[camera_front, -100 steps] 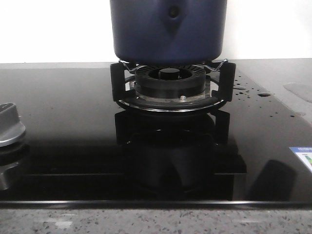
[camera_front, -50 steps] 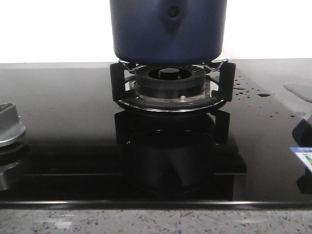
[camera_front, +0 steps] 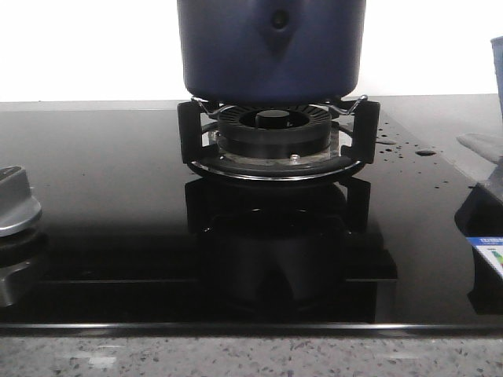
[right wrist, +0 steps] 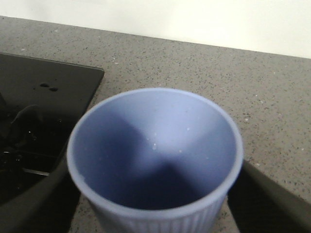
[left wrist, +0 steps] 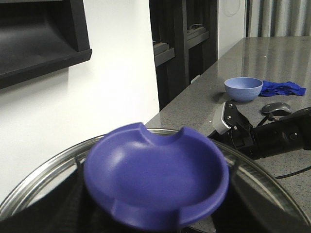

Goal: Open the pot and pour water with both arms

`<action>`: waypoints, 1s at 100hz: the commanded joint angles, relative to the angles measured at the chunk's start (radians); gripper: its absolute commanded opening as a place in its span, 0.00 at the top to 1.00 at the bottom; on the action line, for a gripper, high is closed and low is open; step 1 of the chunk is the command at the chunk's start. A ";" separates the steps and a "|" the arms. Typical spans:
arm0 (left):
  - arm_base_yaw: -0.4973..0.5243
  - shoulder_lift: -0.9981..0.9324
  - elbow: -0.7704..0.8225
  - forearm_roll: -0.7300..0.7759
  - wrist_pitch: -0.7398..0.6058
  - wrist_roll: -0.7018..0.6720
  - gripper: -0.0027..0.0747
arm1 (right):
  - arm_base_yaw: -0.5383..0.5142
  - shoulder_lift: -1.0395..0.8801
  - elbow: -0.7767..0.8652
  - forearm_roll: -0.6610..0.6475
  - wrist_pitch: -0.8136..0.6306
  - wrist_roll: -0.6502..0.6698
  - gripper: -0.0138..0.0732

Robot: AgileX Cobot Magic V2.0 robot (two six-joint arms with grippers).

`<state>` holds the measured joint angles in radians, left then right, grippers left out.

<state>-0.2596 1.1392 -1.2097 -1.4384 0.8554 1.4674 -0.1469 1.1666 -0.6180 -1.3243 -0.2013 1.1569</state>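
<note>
While the pot (camera_front: 271, 51) sits on the black burner (camera_front: 273, 129) of the dark glass cooktop (camera_front: 102, 196), its top is cut off in the front view, so nothing there shows whether it is covered. Close under the left hand's camera lies a blue knob (left wrist: 155, 177) on a glass lid with a steel rim (left wrist: 43, 172); the fingers themselves are hidden, so I cannot tell how that hand stands. Right against the right hand's camera is a pale blue ribbed cup (right wrist: 155, 160) (its mouth faces the lens), dark shapes flanking it, though the grip is unclear. Beyond the left hand, a blue bowl (left wrist: 243, 89) rests on the grey speckled surface (left wrist: 291, 63).
</note>
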 commanded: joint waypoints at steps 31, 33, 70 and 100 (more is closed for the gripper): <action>-0.042 0.026 -0.031 -0.116 -0.021 0.024 0.67 | -0.002 -0.180 -0.013 0.008 0.002 0.017 0.10; -0.046 0.036 -0.031 -0.120 -0.021 0.034 0.67 | -0.002 -0.197 -0.013 0.008 0.002 0.017 0.10; -0.110 0.271 -0.056 -0.308 -0.035 0.237 0.67 | -0.002 -0.474 -0.013 0.014 -0.008 0.017 0.10; -0.157 0.452 -0.185 -0.303 -0.035 0.239 0.67 | -0.002 -0.627 -0.013 0.014 0.009 0.017 0.86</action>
<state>-0.4007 1.6036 -1.3277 -1.6495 0.7911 1.7030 -0.1469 0.5637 -0.6044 -1.3250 -0.1855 1.1733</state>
